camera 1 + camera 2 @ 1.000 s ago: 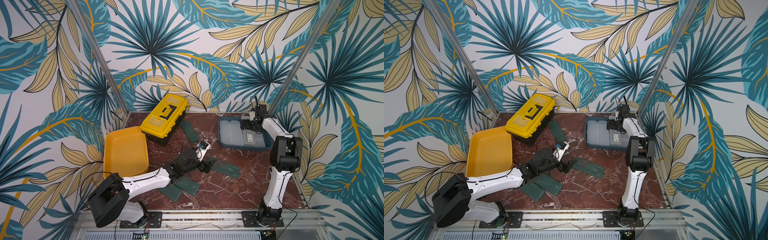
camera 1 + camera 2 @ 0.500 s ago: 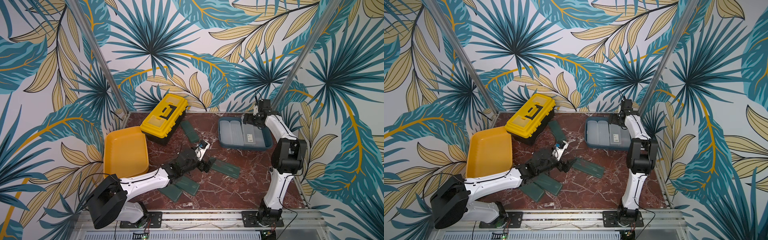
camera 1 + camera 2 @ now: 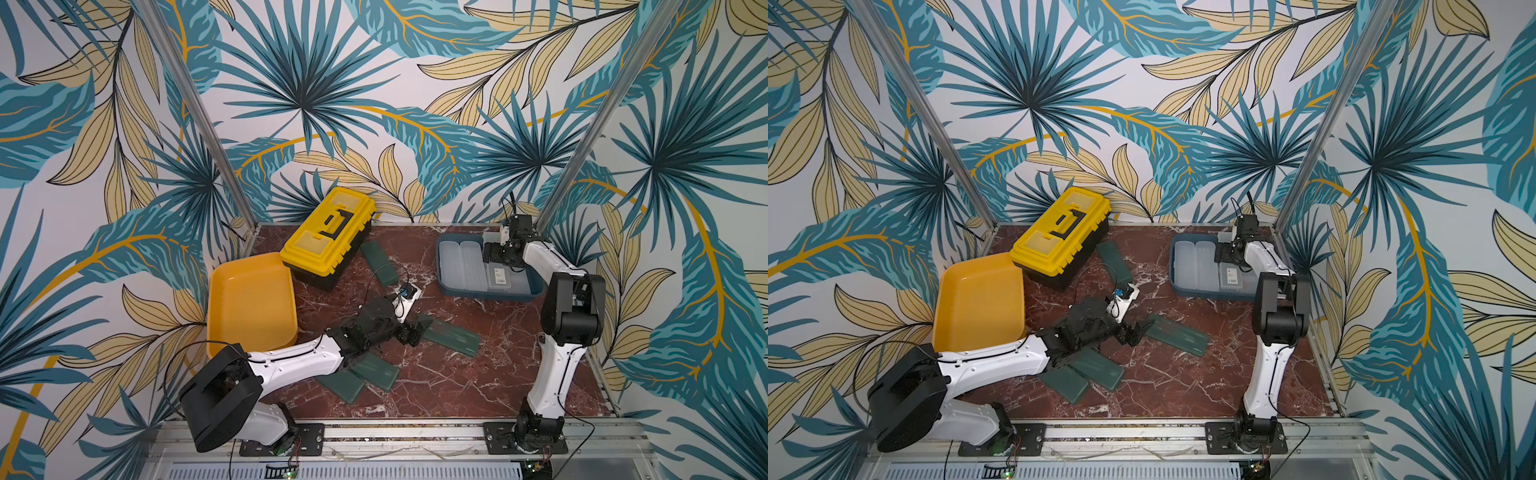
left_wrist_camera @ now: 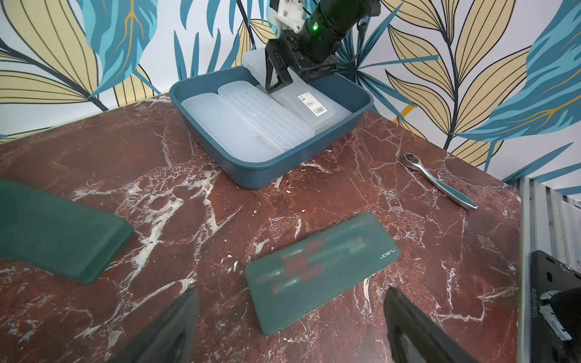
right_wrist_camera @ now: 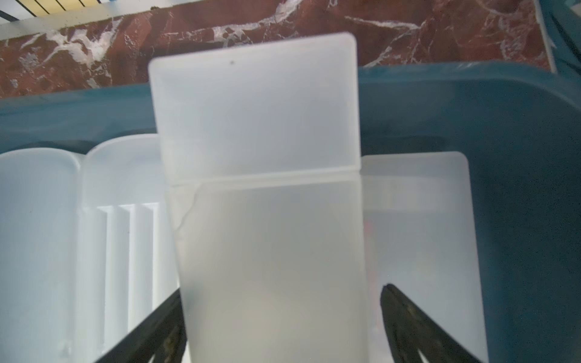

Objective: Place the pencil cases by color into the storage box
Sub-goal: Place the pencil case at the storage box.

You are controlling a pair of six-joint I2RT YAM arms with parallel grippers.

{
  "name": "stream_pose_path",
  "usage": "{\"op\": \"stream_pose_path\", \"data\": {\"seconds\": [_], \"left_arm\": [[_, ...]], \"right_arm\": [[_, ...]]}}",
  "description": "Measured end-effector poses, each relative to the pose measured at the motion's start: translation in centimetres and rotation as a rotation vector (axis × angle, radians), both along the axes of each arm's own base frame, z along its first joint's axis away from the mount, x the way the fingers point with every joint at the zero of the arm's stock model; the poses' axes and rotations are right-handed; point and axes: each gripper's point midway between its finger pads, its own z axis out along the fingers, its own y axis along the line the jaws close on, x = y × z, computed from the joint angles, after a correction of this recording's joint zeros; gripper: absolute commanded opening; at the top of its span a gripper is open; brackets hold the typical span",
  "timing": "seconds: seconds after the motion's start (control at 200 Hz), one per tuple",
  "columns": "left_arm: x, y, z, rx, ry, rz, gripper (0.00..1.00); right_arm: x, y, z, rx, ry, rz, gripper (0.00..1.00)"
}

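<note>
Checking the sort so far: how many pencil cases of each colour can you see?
White cases: 4. Three lie in the blue box ( and, partly covered); one leans on its rim.
Green cases: 4, all outside the box ().
Total: 8
</note>
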Motion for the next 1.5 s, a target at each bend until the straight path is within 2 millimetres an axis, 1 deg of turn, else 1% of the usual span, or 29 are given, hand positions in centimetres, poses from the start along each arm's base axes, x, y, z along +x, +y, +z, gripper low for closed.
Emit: {"op": "stream_pose_path", "data": {"seconds": [0.16,0.29,0.646,0.871,1.066,1.262,1.342,1.377,1.502], "left_arm": [[0.0,-0.1,-0.2,0.002,0.004,-0.004,0.92],[0.0,-0.1,-0.3,0.005,0.007,-0.004,0.92],[0.0,-0.2,-0.9,0.013,0.019,-0.008,0.92],[-0.2,-0.4,-1.5,0.020,0.032,-0.019,0.92],[-0.2,-0.4,-1.5,0.019,0.033,-0.023,0.92],[-0.3,-0.5,-1.5,0.018,0.034,-0.026,0.92],[-0.3,-0.5,-1.5,0.018,0.034,-0.026,0.92],[-0.3,-0.5,-1.5,0.018,0.034,-0.026,0.92],[-0.3,-0.5,-1.5,0.018,0.035,-0.026,0.92]], "right_arm": [[0.6,-0.1,0.2,-0.011,-0.027,0.005,0.80],[0.8,-0.1,0.2,-0.012,-0.031,0.006,0.75],[0.6,0.0,0.1,-0.013,-0.021,0.019,0.73],[-0.7,0.5,-0.3,-0.005,0.049,0.059,0.73],[-0.9,0.7,0.0,-0.004,0.076,0.080,0.74],[-1.4,0.8,-1.1,0.008,0.113,0.083,0.74],[-1.3,0.9,-1.0,0.010,0.108,0.085,0.75],[-1.3,0.9,-0.9,0.010,0.108,0.085,0.76],[-1.4,0.9,-1.1,0.015,0.114,0.081,0.91]]}}
